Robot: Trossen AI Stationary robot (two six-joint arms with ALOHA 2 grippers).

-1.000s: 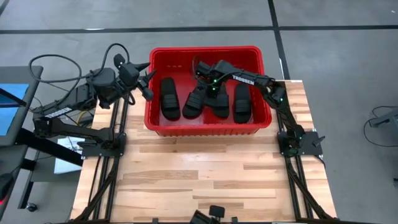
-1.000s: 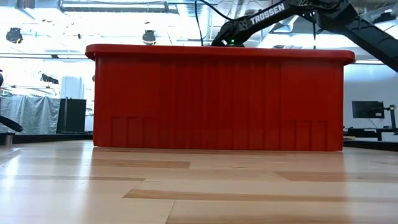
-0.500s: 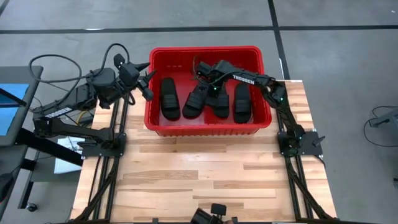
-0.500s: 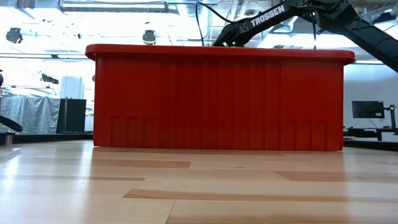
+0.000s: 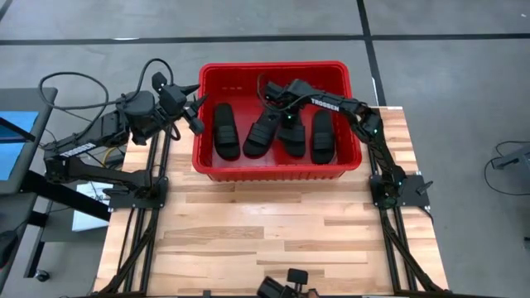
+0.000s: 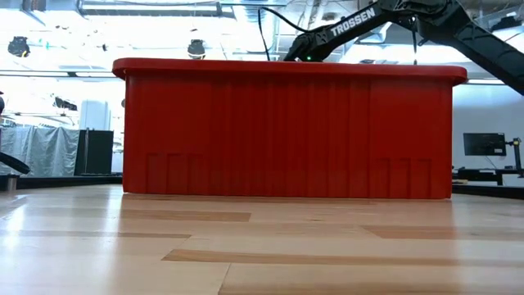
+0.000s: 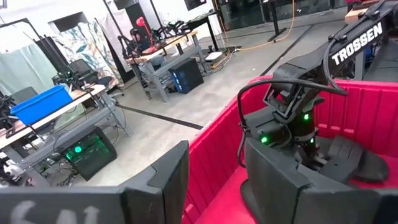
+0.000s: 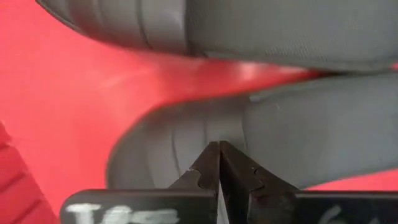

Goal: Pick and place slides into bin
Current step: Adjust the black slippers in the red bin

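I count all four slides (image 5: 227,130) lying side by side in the bin (image 5: 273,170), upper middle of the overhead frame, long axes running roughly top to bottom. My right gripper (image 5: 272,98) hangs over the middle pair, fingers pressed fully together on nothing, a strap directly ahead of them. My left gripper (image 5: 196,115) sits just outside the bin's left wall above the counter (image 5: 273,232), fingers partly open and empty.

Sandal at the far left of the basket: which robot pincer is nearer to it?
Left. The left pincer hovers just outside the basket wall beside that sandal; the right pincer is inside, over the middle sandals.
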